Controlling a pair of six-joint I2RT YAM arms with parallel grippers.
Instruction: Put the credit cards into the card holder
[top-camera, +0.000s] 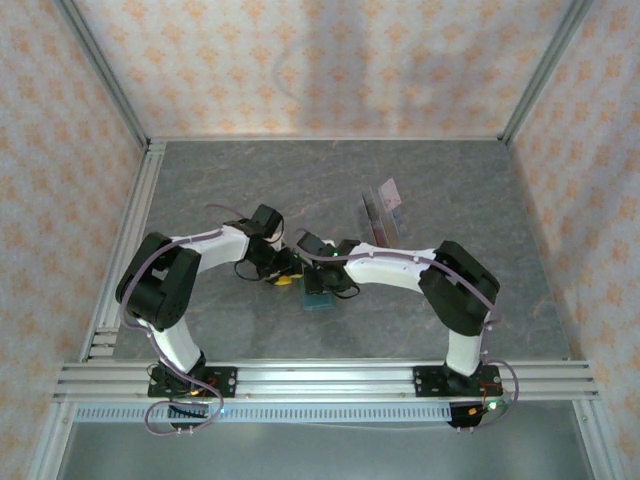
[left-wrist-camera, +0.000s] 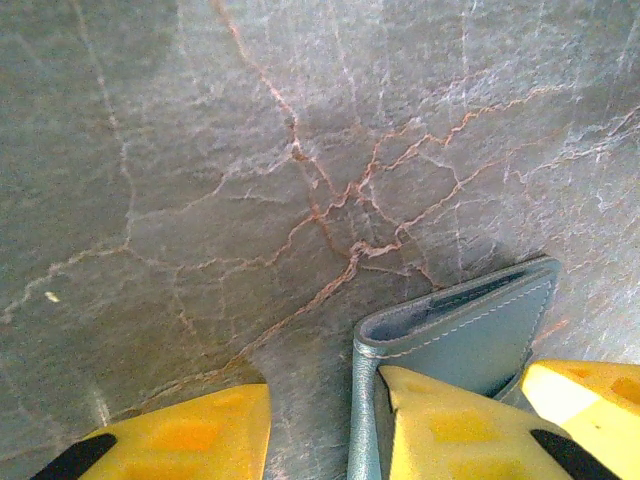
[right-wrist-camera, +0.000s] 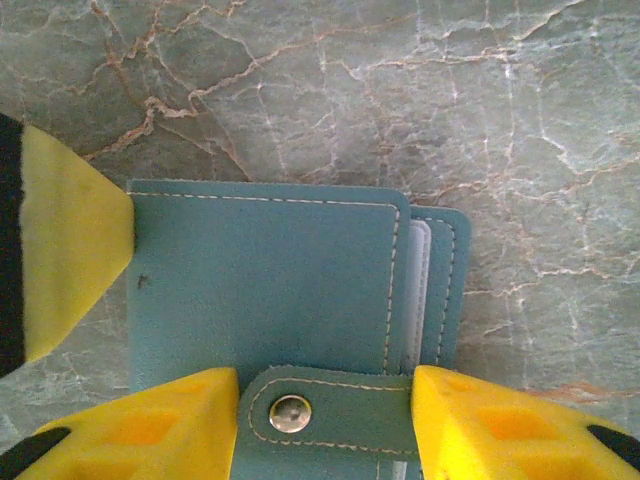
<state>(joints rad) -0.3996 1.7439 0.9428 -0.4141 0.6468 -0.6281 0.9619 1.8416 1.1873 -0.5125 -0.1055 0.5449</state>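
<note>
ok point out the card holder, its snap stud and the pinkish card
card holder (right-wrist-camera: 270, 270), right wrist view, on its teal front flap
snap stud (right-wrist-camera: 290, 410), right wrist view, centre of the metal stud
pinkish card (top-camera: 391, 192), top view, on its visible face

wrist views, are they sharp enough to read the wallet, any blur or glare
Right wrist view: teal stitched leather card holder crisp, evenly lit, a small glint on its metal stud; left wrist view: softer, yellow tool fingers blurred up close.

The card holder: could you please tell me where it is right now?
Top view: the card holder lies near the table's middle, just right of the left pincer, under the right pincer.
</note>
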